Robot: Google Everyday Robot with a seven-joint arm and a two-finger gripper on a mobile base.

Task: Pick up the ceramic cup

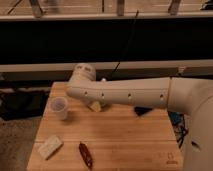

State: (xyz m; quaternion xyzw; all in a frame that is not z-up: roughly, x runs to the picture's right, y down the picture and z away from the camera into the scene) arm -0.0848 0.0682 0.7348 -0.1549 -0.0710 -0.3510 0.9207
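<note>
Fingers on the gripper (95,105) are spread wide and hold nothing. Only a small pale bit of the gripper peeks out from under the big white arm (125,92). It hangs well above the table, a little to the right of the cup, and it does not touch the cup.

The ceramic cup (60,107) is small and white. It stands up straight near the left side of the wooden table (125,140), about halfway back. Nothing is touching it.

The arm comes in from the right and lies across the back part of the table. Its round end (82,75) sits above and just behind the cup.

In front of the cup, near the front left corner, lies a pale block (50,146). Next to the block, a bit more to the right, lies a thin dark red thing (86,155). A small dark thing (142,111) rests on the table under the arm, farther right.

A black cable (125,45) runs up behind the arm. The robot's white body (195,125) fills the right edge.
</note>
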